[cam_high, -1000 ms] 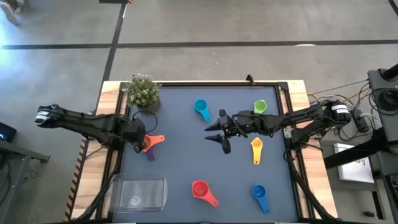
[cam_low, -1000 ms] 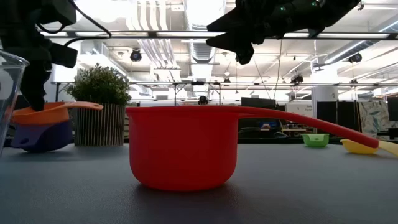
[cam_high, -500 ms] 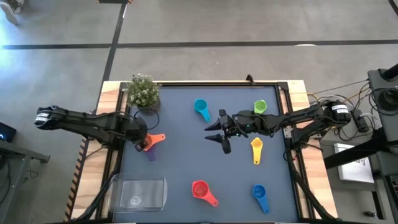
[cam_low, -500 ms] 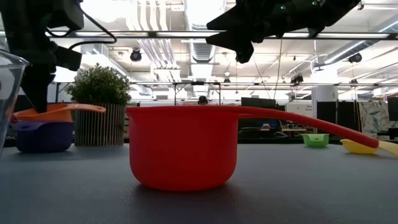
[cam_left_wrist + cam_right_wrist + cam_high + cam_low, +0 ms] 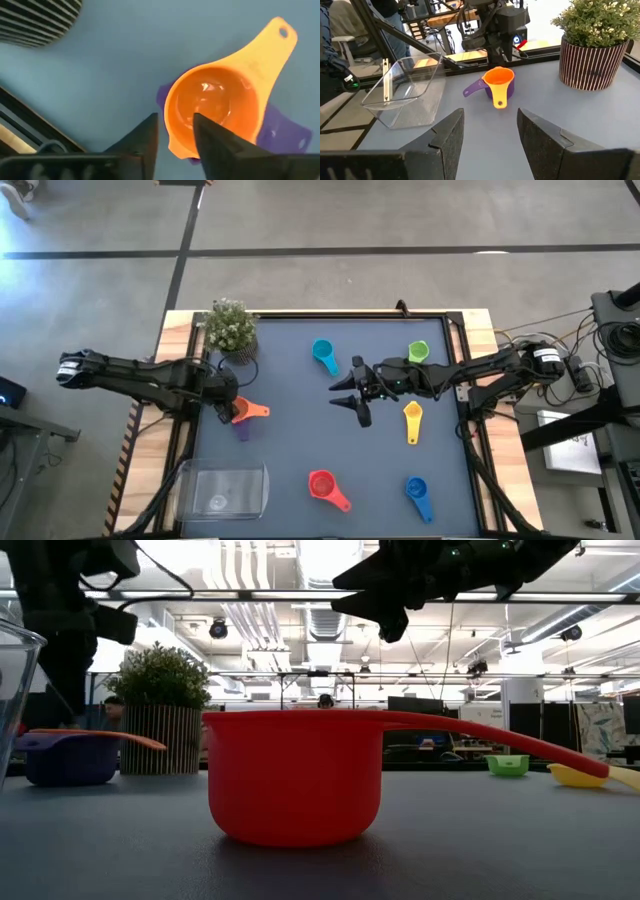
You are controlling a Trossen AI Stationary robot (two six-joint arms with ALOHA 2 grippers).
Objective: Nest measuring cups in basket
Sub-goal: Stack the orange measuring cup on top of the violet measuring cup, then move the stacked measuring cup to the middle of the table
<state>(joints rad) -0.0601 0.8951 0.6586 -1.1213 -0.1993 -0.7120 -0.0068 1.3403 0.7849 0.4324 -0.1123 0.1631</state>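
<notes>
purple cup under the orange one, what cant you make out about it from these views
- Inside of the purple cup: covered by the orange cup nested in it, every view.
- Low view: the left gripper's fingertips blend into its dark body.

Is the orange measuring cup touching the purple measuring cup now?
Touching. The left wrist view shows the orange measuring cup nested inside the purple measuring cup, whose rim shows around it. The low view shows orange resting on the purple rim.
</notes>
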